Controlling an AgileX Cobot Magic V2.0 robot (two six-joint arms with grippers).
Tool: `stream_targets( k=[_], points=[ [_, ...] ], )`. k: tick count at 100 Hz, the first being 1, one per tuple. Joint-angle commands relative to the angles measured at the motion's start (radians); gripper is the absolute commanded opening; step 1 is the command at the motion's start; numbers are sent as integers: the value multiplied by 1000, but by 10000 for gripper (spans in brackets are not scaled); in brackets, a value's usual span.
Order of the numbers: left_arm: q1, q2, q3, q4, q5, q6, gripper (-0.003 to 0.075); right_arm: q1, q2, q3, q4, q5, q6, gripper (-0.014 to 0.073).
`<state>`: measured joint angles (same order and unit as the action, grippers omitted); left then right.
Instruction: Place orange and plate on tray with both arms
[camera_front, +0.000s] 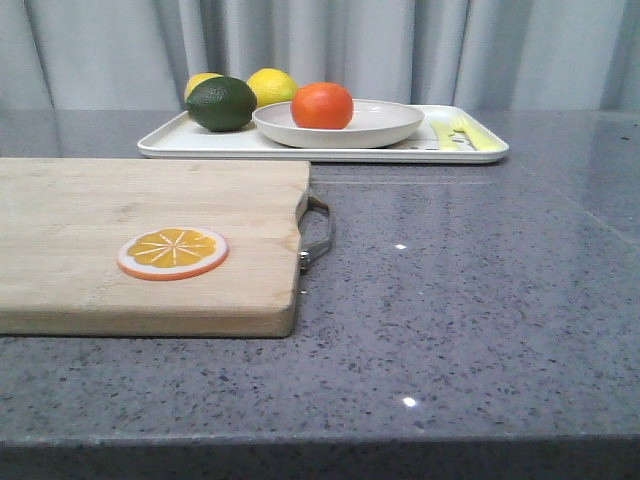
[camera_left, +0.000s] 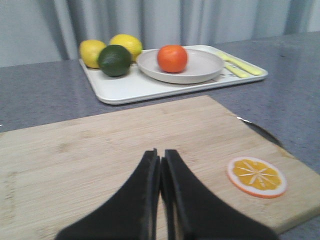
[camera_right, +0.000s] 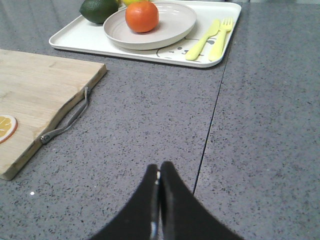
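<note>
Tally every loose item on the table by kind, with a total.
Lemons: 2
Green fruit: 1
Orange: 1
Orange slice: 1
Plate: 1
Tray: 1
Cutting board: 1
Fork: 1
Knife: 1
Total: 10

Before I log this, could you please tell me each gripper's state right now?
Left gripper: closed, holding nothing.
Right gripper: closed, holding nothing.

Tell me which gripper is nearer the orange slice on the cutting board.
Left. The left gripper hangs shut short of the cutting board with the orange slice; the right gripper is off the board, over bare counter.
</note>
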<state>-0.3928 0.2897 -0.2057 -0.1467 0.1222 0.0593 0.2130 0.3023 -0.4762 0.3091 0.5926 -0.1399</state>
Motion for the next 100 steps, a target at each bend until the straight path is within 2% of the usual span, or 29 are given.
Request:
stream_targets(
  k=[1,33,47,100],
  points=[
    [81,-57,4,10,-88,0,-20,-1,5,-26,5,-80,-13,-68],
    [354,-274,137,10,-88,0,-20,-1,5,-26,5,-80,-13,-68],
    [428,-328,185,10,-91,0,-20,-1,5,-26,5,-80,-13,-68],
    [461,-328,214,10,-90,0,-20,-1,5,-26,5,-80,-13,-68]
  ],
)
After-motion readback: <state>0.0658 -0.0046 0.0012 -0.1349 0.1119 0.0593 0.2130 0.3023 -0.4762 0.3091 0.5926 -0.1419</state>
